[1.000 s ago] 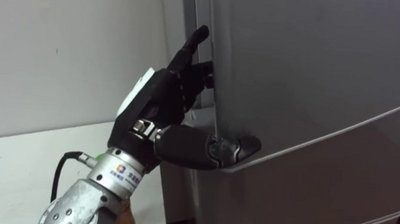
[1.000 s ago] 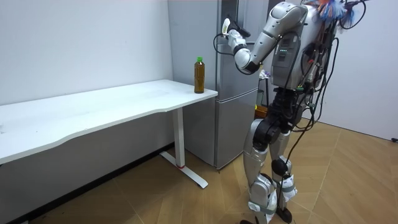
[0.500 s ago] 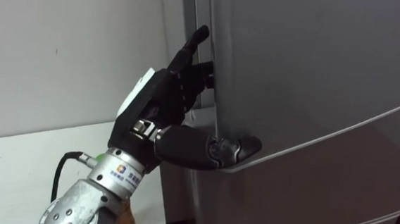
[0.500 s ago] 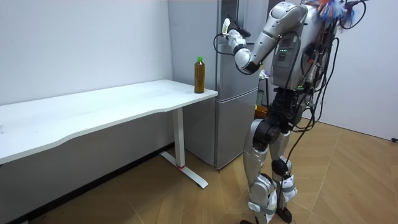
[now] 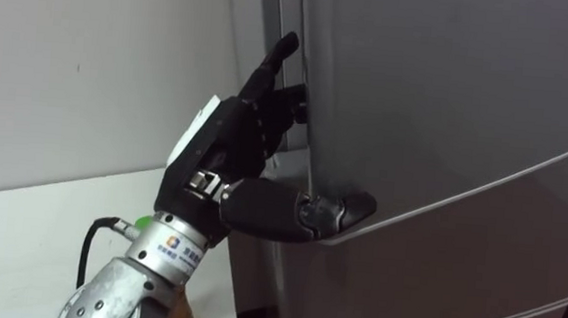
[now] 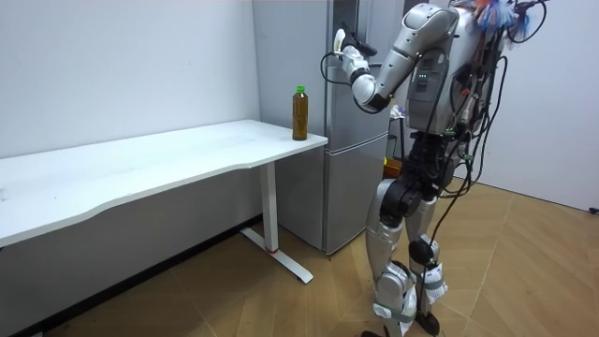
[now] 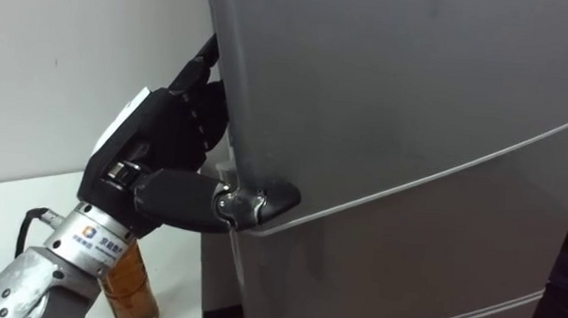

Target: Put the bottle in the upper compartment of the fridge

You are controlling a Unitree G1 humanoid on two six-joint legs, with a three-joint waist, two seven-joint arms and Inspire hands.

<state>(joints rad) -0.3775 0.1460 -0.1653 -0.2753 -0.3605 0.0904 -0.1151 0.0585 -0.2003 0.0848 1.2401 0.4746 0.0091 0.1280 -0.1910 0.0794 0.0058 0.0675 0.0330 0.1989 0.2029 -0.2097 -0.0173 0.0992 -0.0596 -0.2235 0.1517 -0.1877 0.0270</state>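
Note:
A tall grey fridge fills the space before me; its upper door [image 5: 449, 90] is closed. My left hand [image 5: 230, 145] grips that door's left edge: the fingers curl into the gap at the side and the thumb presses on the front, just above the seam to the lower door [image 5: 477, 263]. The bottle [image 7: 130, 279], brown liquid under a green cap, stands upright on the white table's corner [image 6: 299, 112], below and behind my left forearm. In the room view I stand upright facing the fridge, left arm raised to the door [image 6: 339, 112].
A long white table [image 6: 140, 164] runs along the white wall on my left, its end close to the fridge's side. Wooden floor lies behind me in the room view.
My left hand keeps its hold on the door's edge. The door stays closed and the bottle has not moved.

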